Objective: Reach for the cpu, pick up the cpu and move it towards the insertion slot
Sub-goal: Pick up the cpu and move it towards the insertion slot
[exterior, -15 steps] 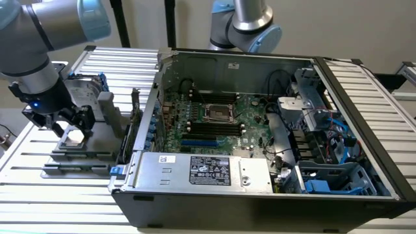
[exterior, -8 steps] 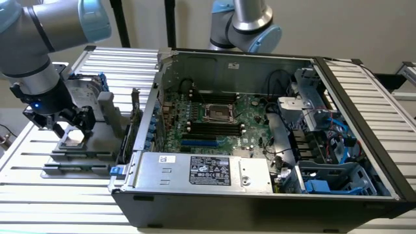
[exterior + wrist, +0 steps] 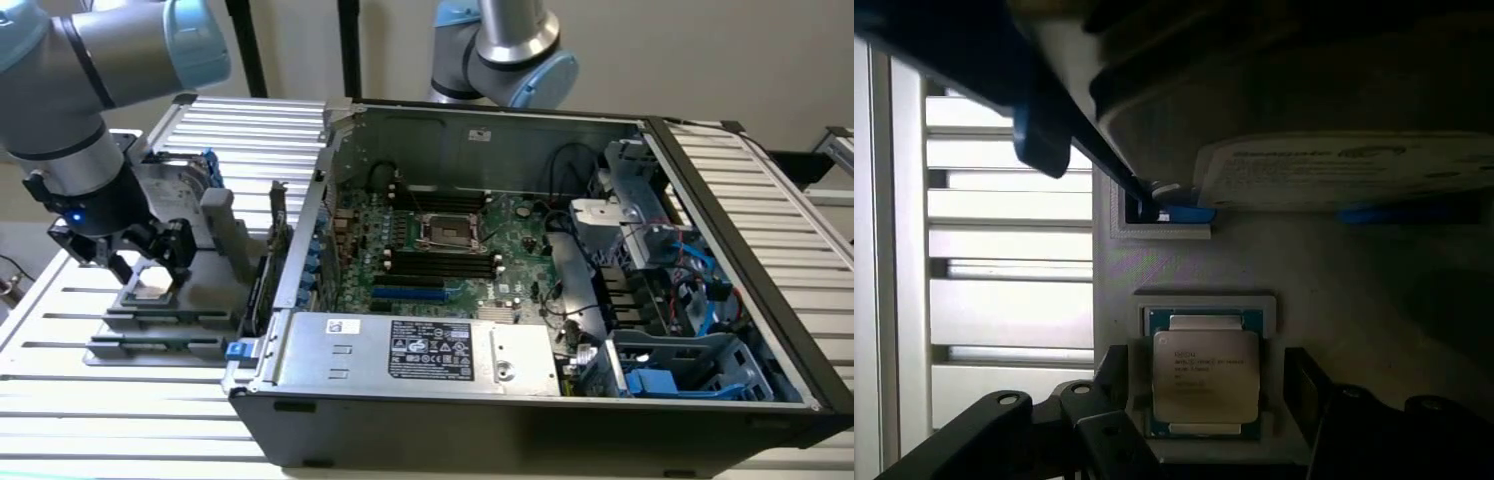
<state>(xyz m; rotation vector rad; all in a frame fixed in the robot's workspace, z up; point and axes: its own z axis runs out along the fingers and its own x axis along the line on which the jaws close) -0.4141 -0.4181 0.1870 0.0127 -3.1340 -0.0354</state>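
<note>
The pincer point(image 3: 1206, 408), spread wide, straddles the cpu point(image 3: 1206, 372).

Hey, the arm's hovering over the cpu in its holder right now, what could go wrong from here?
Two risks, I'd judge. The jaws stand open either side of the cpu, which sits low in a grey holder. Closing off-centre might catch the holder's rim instead of the chip. The insertion slot lies deep inside the computer case, so the carry could clip a case wall.
</note>
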